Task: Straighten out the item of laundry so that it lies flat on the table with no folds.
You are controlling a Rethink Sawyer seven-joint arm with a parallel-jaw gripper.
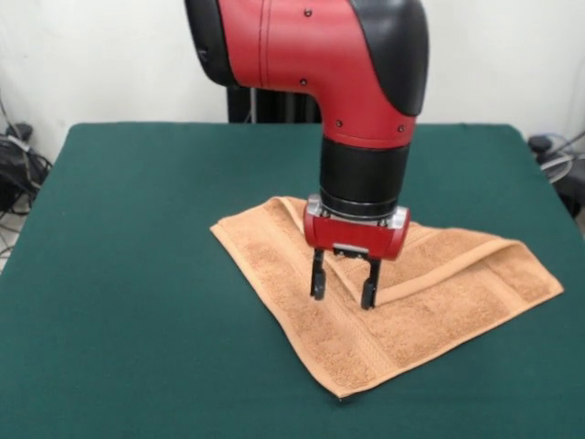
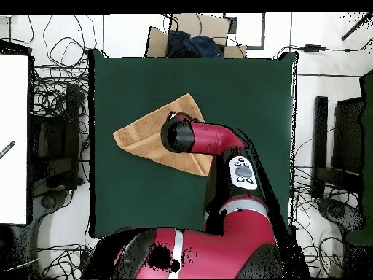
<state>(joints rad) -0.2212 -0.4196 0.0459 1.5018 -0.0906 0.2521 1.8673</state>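
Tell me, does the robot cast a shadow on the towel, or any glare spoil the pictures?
Front view: soft, even light, only a faint shadow under the gripper on the towel; no glare on the table. Overhead view: the arm hides the towel's middle.

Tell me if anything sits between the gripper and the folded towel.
Nothing visible does. The open gripper hangs directly over the folded orange-tan terry-cloth towel, fingers at its surface, on the dark green felt table.
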